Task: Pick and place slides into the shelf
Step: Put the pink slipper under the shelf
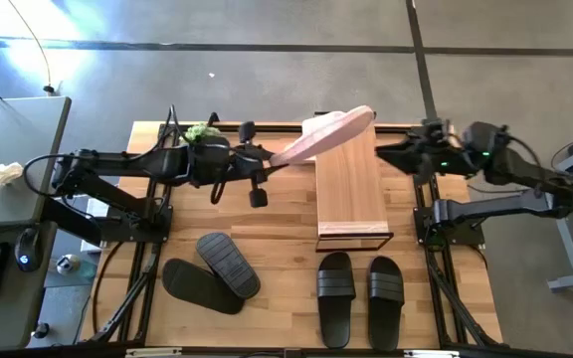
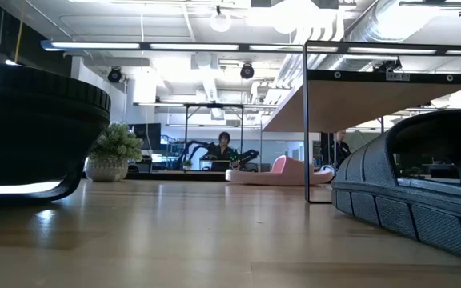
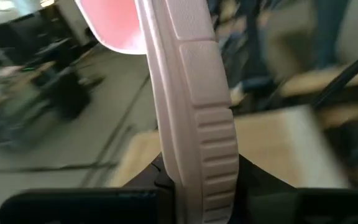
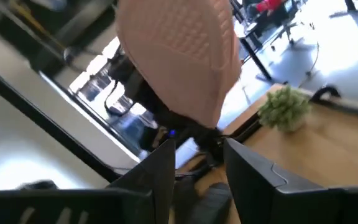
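Note:
My left gripper (image 1: pixel 270 159) is shut on a pale pink slide (image 1: pixel 326 134), which reaches out from it above the far end of the shelf (image 1: pixel 351 194). In the left wrist view the slide (image 3: pixel 194 112) stands edge-on between my fingers. A second pink slide (image 2: pixel 282 170) lies at table level by the shelf's far end. My right gripper (image 1: pixel 384 154) hovers open to the right of the shelf's far end. Its fingers (image 4: pixel 160 171) have nothing between them, and the held slide's sole (image 4: pixel 179 56) shows ahead of them. My left gripper pinches the pink slide by its near end (image 3: pixel 197 180) between the two fingers (image 3: pixel 253 186), one on each broad face. The fingers come nearly level from the table's left. The slide is lifted clear and sticks out beyond them toward the right and far side, turned on edge.
Two black slides (image 1: pixel 212 273) lie overlapped, soles up, at the near left. A black pair (image 1: pixel 358 293) lies side by side in front of the shelf's near end. A small potted plant (image 1: pixel 202 131) stands at the far edge by the left arm.

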You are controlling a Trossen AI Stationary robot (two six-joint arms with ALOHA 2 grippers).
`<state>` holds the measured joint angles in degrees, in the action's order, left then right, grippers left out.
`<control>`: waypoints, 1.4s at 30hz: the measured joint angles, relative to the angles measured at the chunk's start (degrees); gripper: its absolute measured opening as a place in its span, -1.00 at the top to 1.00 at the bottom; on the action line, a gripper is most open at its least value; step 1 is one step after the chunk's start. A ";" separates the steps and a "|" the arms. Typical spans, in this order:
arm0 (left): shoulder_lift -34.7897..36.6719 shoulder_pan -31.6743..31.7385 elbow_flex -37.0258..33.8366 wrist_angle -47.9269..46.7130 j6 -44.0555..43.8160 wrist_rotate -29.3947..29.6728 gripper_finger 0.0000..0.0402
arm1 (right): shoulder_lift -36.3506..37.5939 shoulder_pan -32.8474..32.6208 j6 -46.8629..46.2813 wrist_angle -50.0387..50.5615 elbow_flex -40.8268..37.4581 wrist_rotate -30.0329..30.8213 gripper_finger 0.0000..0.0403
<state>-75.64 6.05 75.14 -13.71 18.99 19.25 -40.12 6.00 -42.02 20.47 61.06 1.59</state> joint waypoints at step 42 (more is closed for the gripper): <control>-12.13 -16.20 3.45 -5.73 40.73 43.49 0.77 | -8.84 8.53 -37.15 13.58 -0.07 -15.26 0.37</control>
<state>-87.77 -10.15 78.59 -19.44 59.72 62.74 -48.96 14.53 -79.17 34.05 60.99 -13.67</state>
